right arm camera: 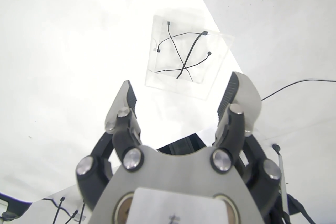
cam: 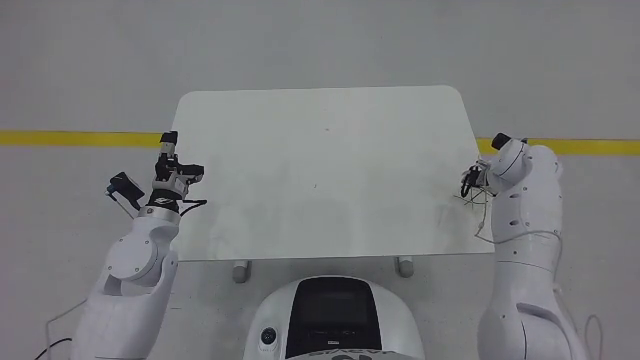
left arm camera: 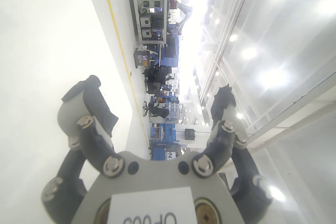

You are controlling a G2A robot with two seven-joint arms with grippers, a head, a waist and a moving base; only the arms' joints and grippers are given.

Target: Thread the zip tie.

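Observation:
Several black zip ties (right arm camera: 187,57) lie crossed in a shallow clear tray (right arm camera: 213,83) at the edge of the white table (cam: 320,170). My right gripper (right arm camera: 181,80) is open just short of the tray, with nothing between its ribbed fingers (right arm camera: 227,93). In the top view the right gripper (cam: 468,180) sits at the table's right edge. My left gripper (left arm camera: 157,87) is open and empty, pointing out across the room. From above, the left gripper (cam: 167,152) stands at the table's left edge.
More black zip ties (right arm camera: 61,206) lie close under the right wrist, and one more (right arm camera: 276,149) beside its finger. A thin black cable (right arm camera: 288,84) runs over the grey floor past the table edge. Yellow floor lines (cam: 60,138) cross behind the table.

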